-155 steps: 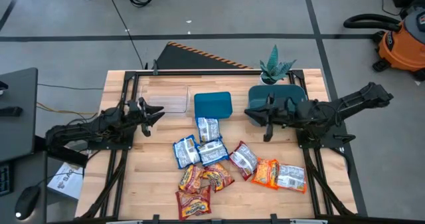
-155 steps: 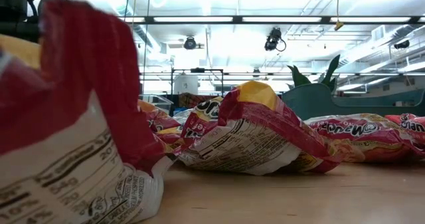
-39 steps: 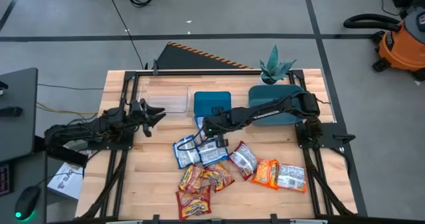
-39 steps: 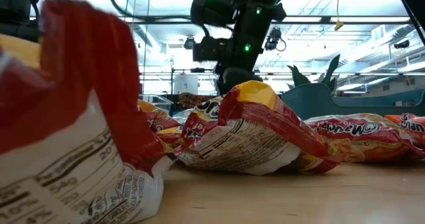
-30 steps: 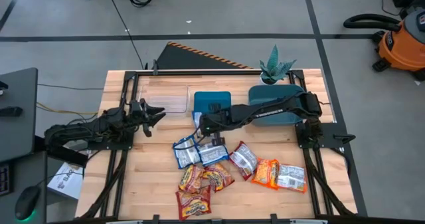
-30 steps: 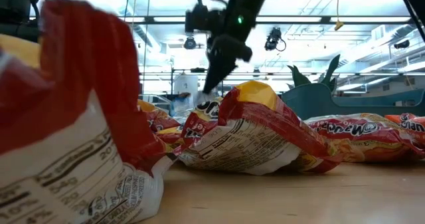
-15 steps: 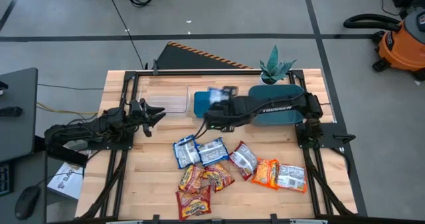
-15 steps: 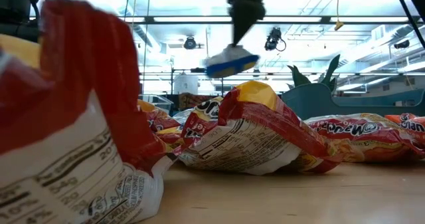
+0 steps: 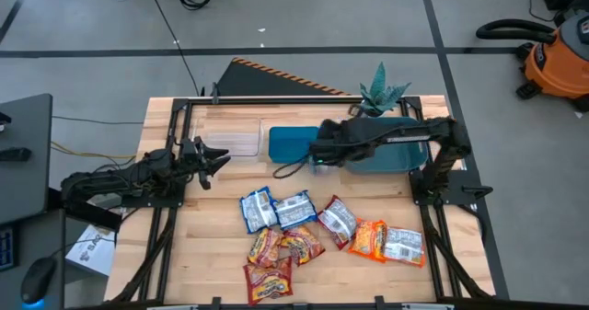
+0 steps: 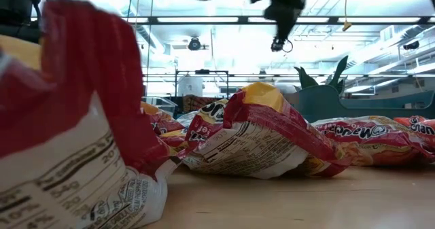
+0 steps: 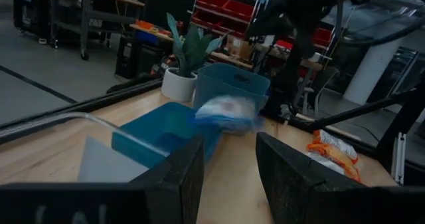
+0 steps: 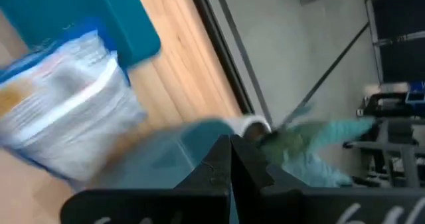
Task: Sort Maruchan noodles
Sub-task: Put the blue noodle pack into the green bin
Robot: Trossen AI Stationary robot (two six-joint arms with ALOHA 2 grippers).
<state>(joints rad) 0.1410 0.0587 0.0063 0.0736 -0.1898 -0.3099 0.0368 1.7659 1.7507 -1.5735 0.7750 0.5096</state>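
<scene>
Maruchan noodle packets lie in a loose pile (image 9: 304, 229) on the near half of the wooden table: blue-and-white (image 9: 259, 209), red-and-yellow (image 9: 276, 247) and orange (image 9: 368, 238). One blue-and-white packet (image 11: 226, 112) shows blurred in the air between the flat teal bin (image 9: 290, 144) and the taller teal bin (image 9: 386, 165). My right gripper (image 12: 231, 141) is shut high above that spot. The packet (image 12: 66, 98) shows apart from its fingertips. In the high view the arm hides it. My left gripper (image 11: 230, 144) waits open at the table's left side.
A clear plastic bin (image 9: 225, 135) stands at the far left beside the flat teal one. A potted plant (image 9: 382, 94) stands at the far edge behind the taller bin. A cable loop (image 9: 285, 167) hangs off my right arm. Bare wood lies between bins and pile.
My right gripper has risen from the pile with the blue-and-white packet, swung over the flat teal bin and on toward the table's right, tipping and rolling its wrist. Half a second ago the packet hung below the fingers; now it shows apart from them, blurred in the air.
</scene>
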